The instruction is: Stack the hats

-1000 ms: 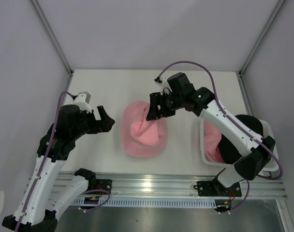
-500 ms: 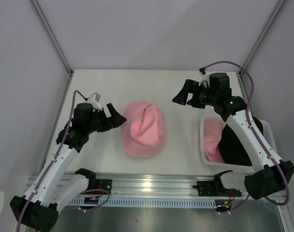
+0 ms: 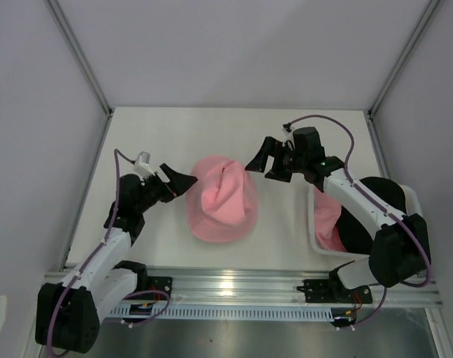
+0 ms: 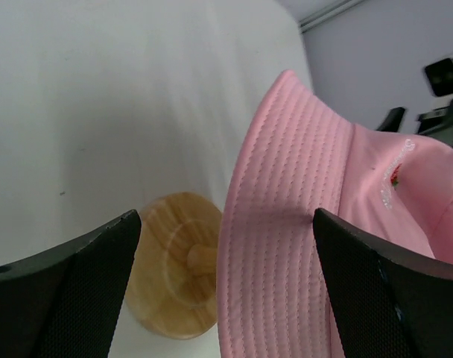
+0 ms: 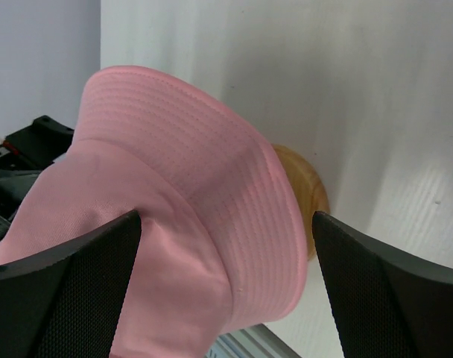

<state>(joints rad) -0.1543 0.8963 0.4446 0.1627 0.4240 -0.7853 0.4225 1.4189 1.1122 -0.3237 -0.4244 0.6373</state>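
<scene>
**Pink hat on its stand, both claws open at its sides**

Pink hat [image 3: 223, 200] sits near the middle of the desk [image 3: 159, 134], draped over the wooden stand [image 4: 174, 276]. Its crown is dented and creased. From above, the hat hides the stand completely. Both of my wrist cameras see the round wooden base under the stitched brim, which overhangs it. One side of the crown carries a small stitched mark.

My left claw [image 3: 180, 179] is well above the desk at the hat's left edge, with its fingers [image 4: 77, 291] spread wide and nothing gripped. The left wrist view shows the brim in the gap between them. I cannot tell whether either finger touches the cloth.

My right claw [image 3: 260, 168] hangs at the hat's far right edge and points at the brim. Its fingers [image 5: 383, 291] are also parted and hold nothing. The top view shows no strip of desk between this claw and the brim.

At the right edge of the desk is the white basket [image 3: 312, 209], with my right arm crossing above it. The black hat [image 3: 387, 195] lies inside it. Beside that, against the basket's left wall, is a bunch of pink cloth [image 3: 327, 220], too crumpled for me to identify.
</scene>
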